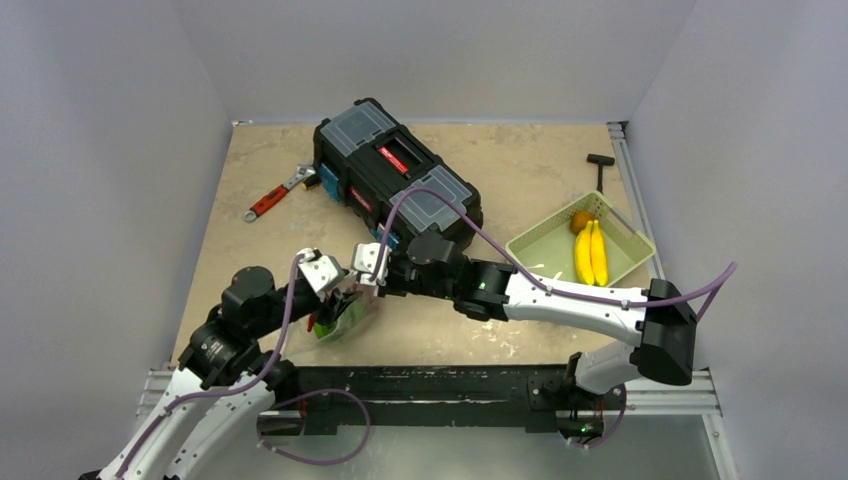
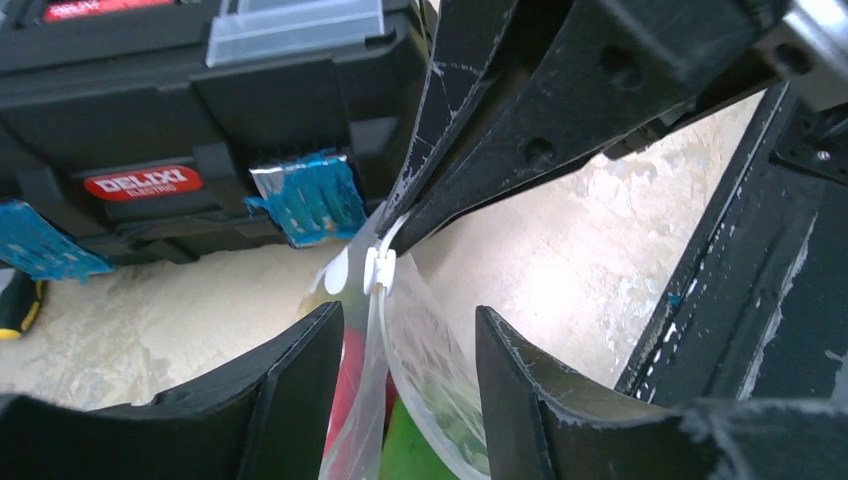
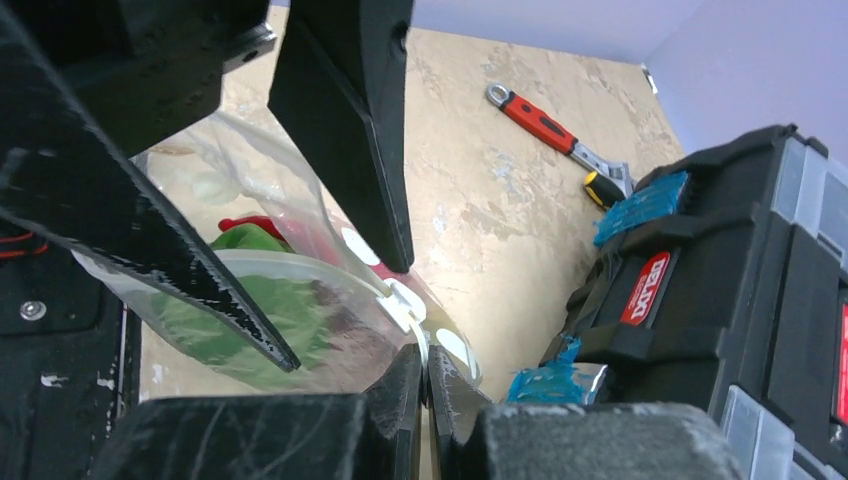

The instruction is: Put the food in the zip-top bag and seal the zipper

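Food's in the zip-top bag (image 1: 345, 318), centre-left of frame. My right fingers (image 3: 425, 372) pinch its zipper (image 3: 408, 306) end; left fingers (image 2: 405, 330) released, straddling it. Sealing's left, I reckon.

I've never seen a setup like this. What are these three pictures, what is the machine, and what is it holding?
Two robot arms are bolted to the near edge of a table. The wide picture looks down from above; the other two come from small cameras on each wrist, so you see black fingers up close.

The right gripper is pinched shut on the edge of the zip-top bag, near its white slider. The left gripper stands open, its fingers either side of the bag. Red and green toy food already sits inside.

Also on the table: a black toolbox, a red-handled wrench, and a pale green basket holding yellow bananas.
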Controlling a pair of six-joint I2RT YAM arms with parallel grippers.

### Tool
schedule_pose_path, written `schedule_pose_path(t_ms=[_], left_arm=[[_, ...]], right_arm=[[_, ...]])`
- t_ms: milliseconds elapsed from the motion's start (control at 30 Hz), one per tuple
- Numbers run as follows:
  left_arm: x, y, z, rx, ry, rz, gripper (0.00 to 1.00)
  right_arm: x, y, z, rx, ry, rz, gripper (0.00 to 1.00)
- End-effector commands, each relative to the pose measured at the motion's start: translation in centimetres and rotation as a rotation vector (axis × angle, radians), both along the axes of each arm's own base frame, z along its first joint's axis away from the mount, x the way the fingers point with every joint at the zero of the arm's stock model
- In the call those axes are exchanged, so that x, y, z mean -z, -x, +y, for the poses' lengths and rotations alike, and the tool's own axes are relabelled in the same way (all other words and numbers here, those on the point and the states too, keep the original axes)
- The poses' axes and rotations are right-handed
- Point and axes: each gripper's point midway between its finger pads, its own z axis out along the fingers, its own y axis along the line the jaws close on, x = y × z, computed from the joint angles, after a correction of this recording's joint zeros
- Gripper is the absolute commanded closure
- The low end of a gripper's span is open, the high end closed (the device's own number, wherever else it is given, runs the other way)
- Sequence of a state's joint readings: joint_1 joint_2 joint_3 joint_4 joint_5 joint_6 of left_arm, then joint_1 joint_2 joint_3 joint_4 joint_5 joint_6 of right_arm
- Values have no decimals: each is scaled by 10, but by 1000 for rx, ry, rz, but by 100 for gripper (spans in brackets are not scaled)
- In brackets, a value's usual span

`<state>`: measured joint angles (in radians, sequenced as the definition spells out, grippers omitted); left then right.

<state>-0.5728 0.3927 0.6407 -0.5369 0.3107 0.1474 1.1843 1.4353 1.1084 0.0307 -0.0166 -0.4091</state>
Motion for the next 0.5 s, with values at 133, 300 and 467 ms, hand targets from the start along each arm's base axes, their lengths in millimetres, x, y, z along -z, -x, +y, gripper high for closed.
schedule_pose_path(t_ms=[133, 300, 467], left_arm=[[-36, -17, -5, -20, 89, -183, 48], [-30, -22, -15, 34, 20, -156, 60], [-28, -23, -18, 57, -6, -148, 75]], right_arm=[[-22, 0, 0, 52, -131, 47, 100], [-29, 2, -1, 43, -146, 38, 100], [-30, -1, -3, 62, -155, 30, 100]])
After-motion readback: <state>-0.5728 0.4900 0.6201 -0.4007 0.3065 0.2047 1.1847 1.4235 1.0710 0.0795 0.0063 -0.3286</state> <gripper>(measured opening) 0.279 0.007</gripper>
